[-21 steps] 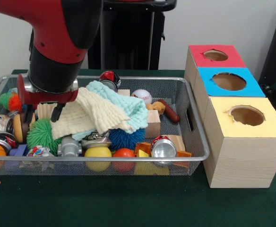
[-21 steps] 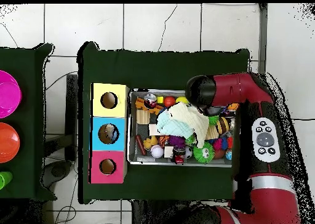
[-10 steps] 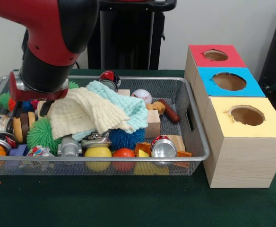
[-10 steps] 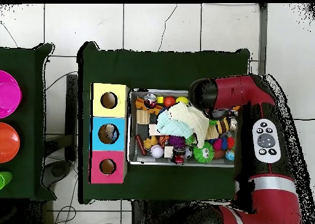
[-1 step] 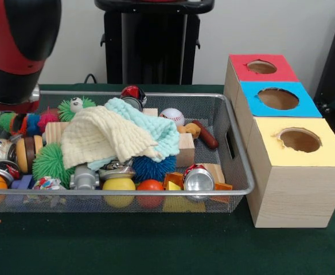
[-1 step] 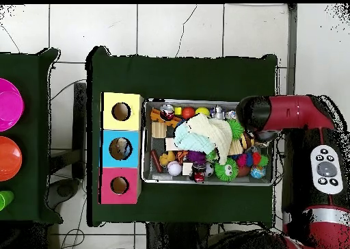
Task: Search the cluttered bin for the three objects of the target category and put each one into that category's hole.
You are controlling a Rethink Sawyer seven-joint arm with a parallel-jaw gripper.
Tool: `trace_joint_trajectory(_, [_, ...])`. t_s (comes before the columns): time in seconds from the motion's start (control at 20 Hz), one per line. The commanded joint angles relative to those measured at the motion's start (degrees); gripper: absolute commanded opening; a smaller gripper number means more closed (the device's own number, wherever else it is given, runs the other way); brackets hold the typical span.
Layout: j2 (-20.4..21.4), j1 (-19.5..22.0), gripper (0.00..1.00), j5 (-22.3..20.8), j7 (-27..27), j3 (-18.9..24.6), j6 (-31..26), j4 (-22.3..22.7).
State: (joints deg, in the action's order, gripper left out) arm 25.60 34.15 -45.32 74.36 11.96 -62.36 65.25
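Front view: arm (image 5: 15,51) now off to the bin's (image 5: 236,172) left end, no longer over the cloths (image 5: 113,134); gripper hidden, so state impossible to tell. Cloths lying in the same heap mid-bin, nothing lifted. Boxes (image 5: 282,132) to the right, holes open.

Overhead view: arm (image 6: 287,116) shifted toward the bin's (image 6: 145,140) far end from the boxes (image 6: 121,147). Target category unclear; likely a search move with no pick, all three objects probably among the clutter.

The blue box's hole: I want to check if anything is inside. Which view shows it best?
The overhead view looks straight down the blue box's hole, where something pale shows. The front view sees that hole obliquely, showing only its brown inner wall.
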Motion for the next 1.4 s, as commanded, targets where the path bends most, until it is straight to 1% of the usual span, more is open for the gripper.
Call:
trace_joint_trajectory(0.05, [-3.2, 2.4, 1.0, -3.9, -22.6, 2.6, -1.9, 1.1])
trace_joint_trajectory(0.25, [-4.1, 2.6, 1.0, -3.1, -23.0, 3.6, -3.5, 0.0])
trace_joint_trajectory(0.3, [-4.8, 2.0, 1.0, -2.8, -22.4, 3.9, -4.1, -0.6])
trace_joint_trajectory(0.75, [-5.9, 3.1, 1.0, -0.3, -20.3, 5.0, -1.8, 0.4])
trace_joint_trajectory(1.2, [-6.8, 3.5, 1.0, -0.1, -19.2, 5.7, -0.4, 1.0])
trace_joint_trajectory(1.4, [-8.0, 3.6, 1.0, -1.2, -19.7, 5.8, 1.0, 0.0])
